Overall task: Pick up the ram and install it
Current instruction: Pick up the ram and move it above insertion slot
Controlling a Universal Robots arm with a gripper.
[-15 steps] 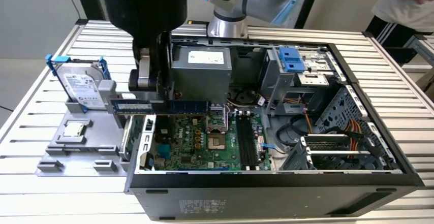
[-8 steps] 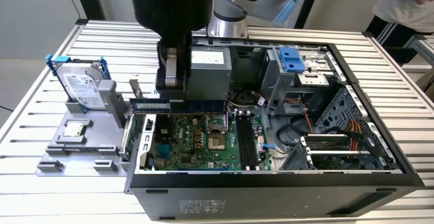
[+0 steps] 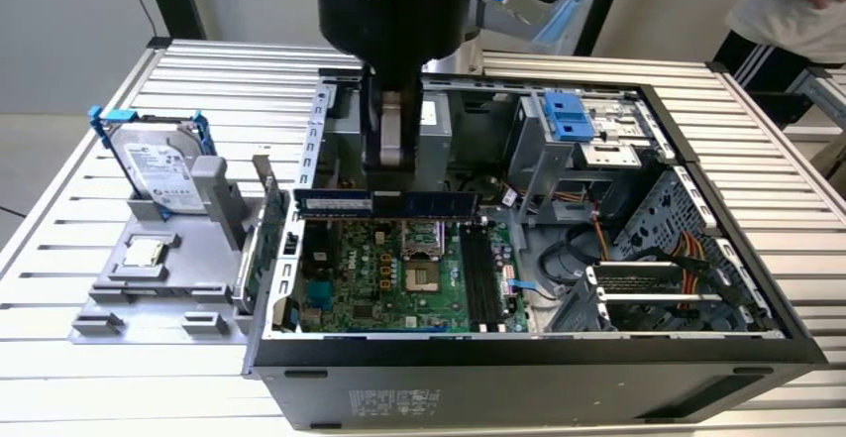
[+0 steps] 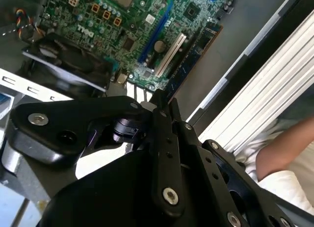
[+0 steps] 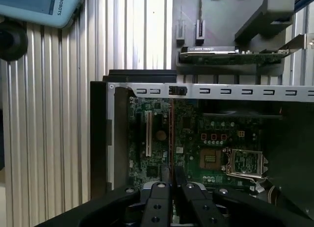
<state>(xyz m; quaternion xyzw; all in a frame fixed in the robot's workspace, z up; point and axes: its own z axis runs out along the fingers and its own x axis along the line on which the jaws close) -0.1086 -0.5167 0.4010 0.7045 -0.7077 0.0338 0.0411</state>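
Observation:
In the exterior view the ram [image 3: 331,203], a long dark-blue stick, hangs level just above the far edge of the green motherboard [image 3: 383,283] inside the open computer case. My gripper [image 3: 387,197] comes straight down from above and is shut on the stick's middle. In the second wrist view the ram [image 4: 194,55] runs out from between the black fingers [image 4: 164,119]. In the first wrist view the ram [image 5: 170,134] appears edge-on as a thin line over the board, above my gripper [image 5: 170,177]. The black memory slots [image 3: 478,280] lie on the board nearer the exterior view's right.
A grey fixture [image 3: 113,303] on the exterior view's left holds a silver hard drive [image 3: 161,167] in a blue frame and a green card [image 3: 271,244] with a metal bracket. The case's walls [image 3: 529,378] ring the board. A person [image 3: 793,6] stands at the far right corner.

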